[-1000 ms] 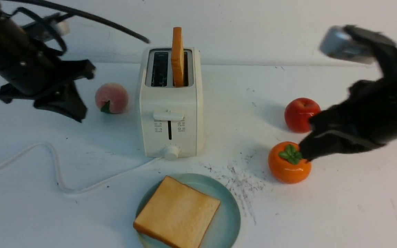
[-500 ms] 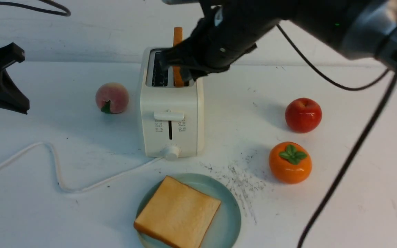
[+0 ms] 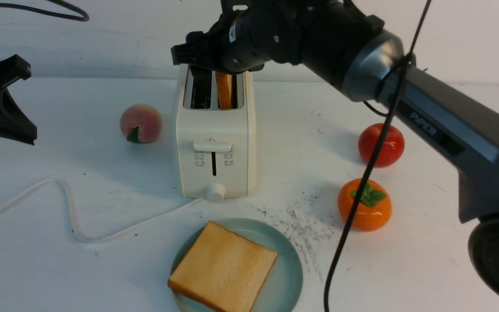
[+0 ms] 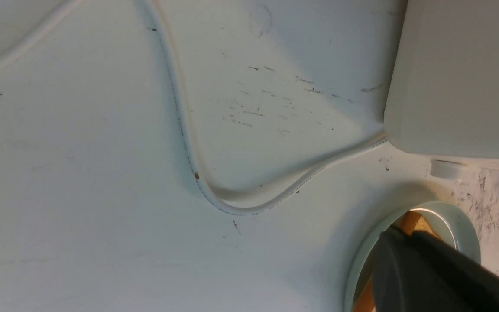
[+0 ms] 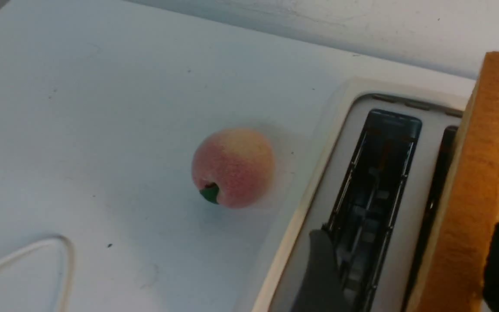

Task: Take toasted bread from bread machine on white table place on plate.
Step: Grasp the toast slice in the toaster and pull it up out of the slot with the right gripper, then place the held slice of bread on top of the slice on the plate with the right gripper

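One slice [image 3: 222, 266] we have on the plate [image 3: 292, 271]; our right gripper [image 5: 409, 236], jaws spread, straddles the second slice [image 3: 225, 91] in the toaster [image 3: 215, 130].

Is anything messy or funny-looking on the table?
Yes. Dark scuff marks smudge the white table between the teal plate and the orange persimmon, like scattered crumbs or scratches. Also the toast slice lies crooked on the plate, pushed toward its left side with a corner at the rim.
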